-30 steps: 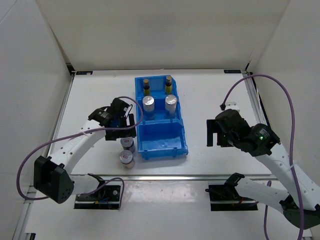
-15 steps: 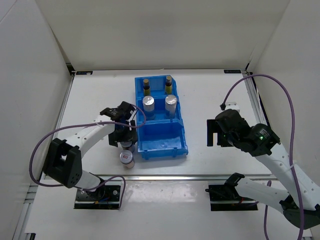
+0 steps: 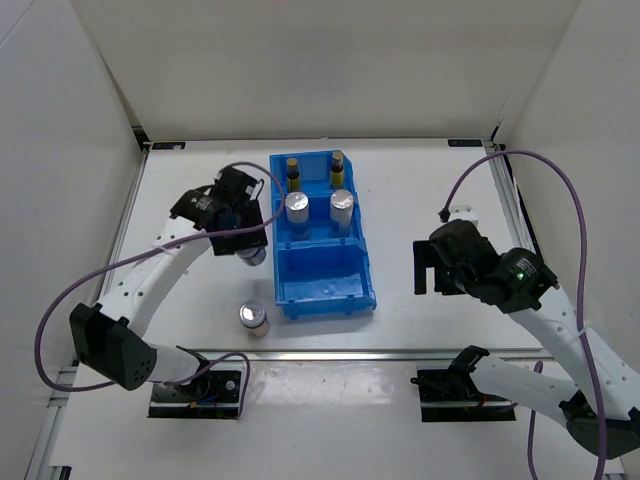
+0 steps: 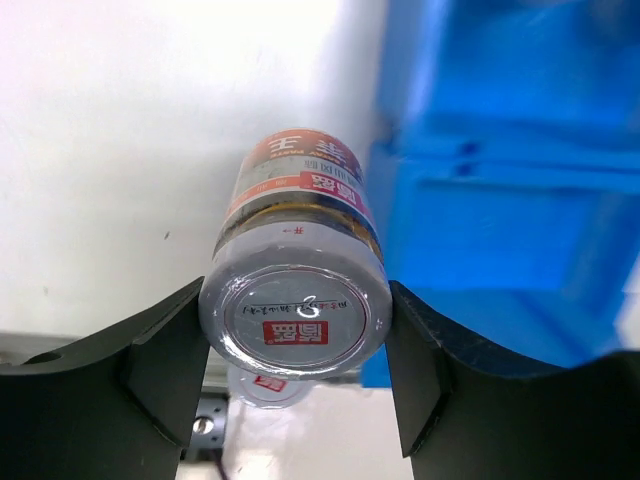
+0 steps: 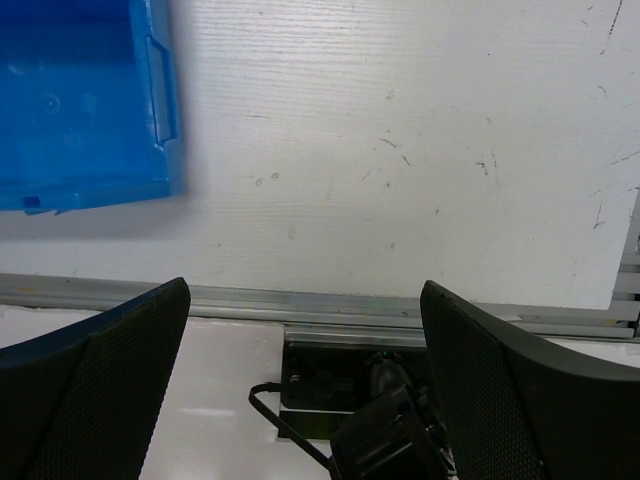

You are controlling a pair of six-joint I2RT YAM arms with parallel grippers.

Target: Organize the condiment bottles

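Note:
My left gripper (image 3: 247, 247) is shut on a short silver-lidded jar (image 4: 295, 300) with a red mark and holds it above the table, just left of the blue bin (image 3: 285, 300). The second short jar (image 3: 253, 318) stands on the table near the bin's front left corner; it also shows under the held jar in the left wrist view (image 4: 262, 387). Two amber bottles (image 3: 292, 172) (image 3: 337, 168) stand in the bin's far compartment. Two silver-lidded cylinders (image 3: 297, 210) (image 3: 342, 207) stand in the middle one. My right gripper (image 3: 425, 267) is open and empty, right of the bin.
The bin's near compartment (image 3: 322, 272) holds nothing. The bin's wall (image 4: 500, 200) is close on the right of the held jar. In the right wrist view a bin corner (image 5: 80, 100) shows at top left, and the table's front rail (image 5: 330, 300) lies under the open gripper (image 5: 305, 330).
My left gripper came down on the short jar beside the bin, shut on it and lifted it away toward the far side. The other jar and the right arm have not moved.

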